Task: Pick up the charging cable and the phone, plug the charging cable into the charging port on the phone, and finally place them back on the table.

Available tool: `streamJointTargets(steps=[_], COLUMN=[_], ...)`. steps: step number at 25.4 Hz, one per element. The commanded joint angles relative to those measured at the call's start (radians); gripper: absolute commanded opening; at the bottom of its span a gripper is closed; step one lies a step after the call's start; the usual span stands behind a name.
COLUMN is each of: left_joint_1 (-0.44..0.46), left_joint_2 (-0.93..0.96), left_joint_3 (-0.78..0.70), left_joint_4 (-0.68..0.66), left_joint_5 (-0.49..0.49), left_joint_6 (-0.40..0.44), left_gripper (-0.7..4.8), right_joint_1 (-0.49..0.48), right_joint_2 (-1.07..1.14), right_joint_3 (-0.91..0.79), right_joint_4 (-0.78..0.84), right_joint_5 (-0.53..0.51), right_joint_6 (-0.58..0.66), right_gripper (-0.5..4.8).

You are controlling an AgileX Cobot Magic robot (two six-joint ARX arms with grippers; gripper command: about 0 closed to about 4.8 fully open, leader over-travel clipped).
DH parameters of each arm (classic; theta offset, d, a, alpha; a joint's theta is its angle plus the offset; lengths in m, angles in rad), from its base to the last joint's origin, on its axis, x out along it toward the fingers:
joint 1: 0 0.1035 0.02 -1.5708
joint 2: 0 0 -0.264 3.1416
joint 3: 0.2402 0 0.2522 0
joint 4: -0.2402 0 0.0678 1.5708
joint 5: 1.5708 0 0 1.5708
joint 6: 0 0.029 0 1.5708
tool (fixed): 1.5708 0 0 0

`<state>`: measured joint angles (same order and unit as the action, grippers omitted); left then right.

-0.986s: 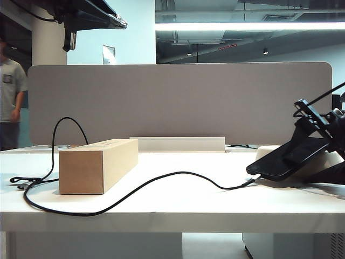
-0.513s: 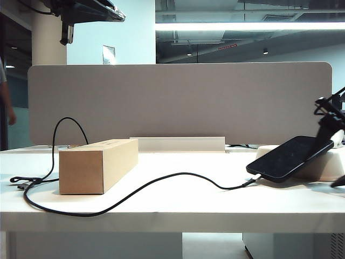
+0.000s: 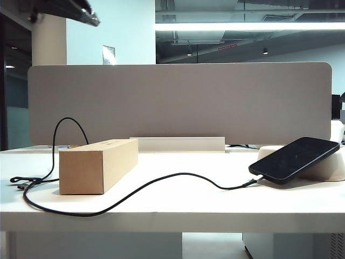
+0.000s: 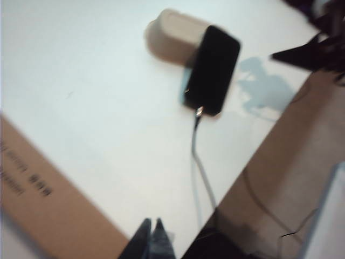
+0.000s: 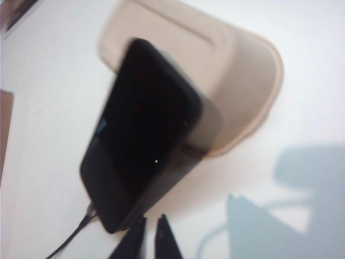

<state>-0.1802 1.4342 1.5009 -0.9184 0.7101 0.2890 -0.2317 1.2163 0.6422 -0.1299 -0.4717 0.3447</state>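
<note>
Phone (image 3: 295, 158) lies tilted, upper end propped on the off-white pulp tray (image 3: 329, 168), lower short edge down on the table (image 3: 215, 202). Screen dark, facing up.

Charging cable (image 3: 161, 179) is plugged into the phone's lower edge; the plug (image 4: 199, 112) shows there in the left wrist view. From the phone the cord runs across the table, curves in front of the cardboard box (image 3: 97, 164), loops round the box's far side and arcs up behind it.

Tray sits under the phone's upper half, touching it. Box is well apart from the phone. Grey divider panel (image 3: 178, 102) stands behind everything.

Right gripper (image 5: 149, 237) hangs above the table off to the side of the phone's upper end, fingertips nearly together, nothing between them, clear of the phone.

Left gripper (image 4: 151, 241) is high above the table, well apart from the phone, fingertips pressed together, empty. View blurred.
</note>
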Motion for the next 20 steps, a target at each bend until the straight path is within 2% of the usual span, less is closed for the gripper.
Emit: streamJointTargets(steps=[1, 4, 7, 10, 13, 15, 17, 20], left_joint_1=[0.001, 0.001, 0.002, 0.002, 0.005, 0.015, 0.017, 0.017], left_joint_2=[-0.032, -0.057, -0.094, -0.154, -0.293, -0.415, -0.504, -0.631], left_joint_3=[0.004, 0.003, -0.009, -0.060, -0.231, -0.373, -0.460, -0.564], left_joint_4=[-0.021, -0.033, -0.037, -0.007, 0.103, 0.193, 0.217, 0.233], left_joint_5=[-0.072, -0.088, -0.106, -0.165, -0.245, -0.285, -0.336, -0.359], left_joint_6=[0.032, 0.058, 0.078, 0.078, 0.061, 0.013, 0.010, 0.010], left_gripper=[-0.06, -0.06, -0.06, -0.06, -0.06, -0.06, -0.06, -0.06], right_joint_1=[0.000, 0.002, 0.010, 0.037, 0.128, 0.195, 0.240, 0.293], right_joint_2=[-0.070, -0.129, -0.186, -0.246, -0.349, -0.425, -0.471, -0.525], right_joint_3=[0.003, 0.003, 0.003, 0.003, 0.003, 0.003, 0.003, 0.003], right_joint_4=[-0.019, -0.026, -0.030, -0.029, -0.030, -0.030, -0.038, -0.074], right_joint_5=[0.001, -0.010, -0.065, -0.073, -0.093, -0.094, -0.096, -0.096], right_joint_6=[-0.065, -0.065, -0.065, -0.066, -0.087, -0.088, -0.090, -0.122], right_gripper=[0.37, -0.04, -0.04, -0.04, -0.04, -0.04, -0.04, -0.04])
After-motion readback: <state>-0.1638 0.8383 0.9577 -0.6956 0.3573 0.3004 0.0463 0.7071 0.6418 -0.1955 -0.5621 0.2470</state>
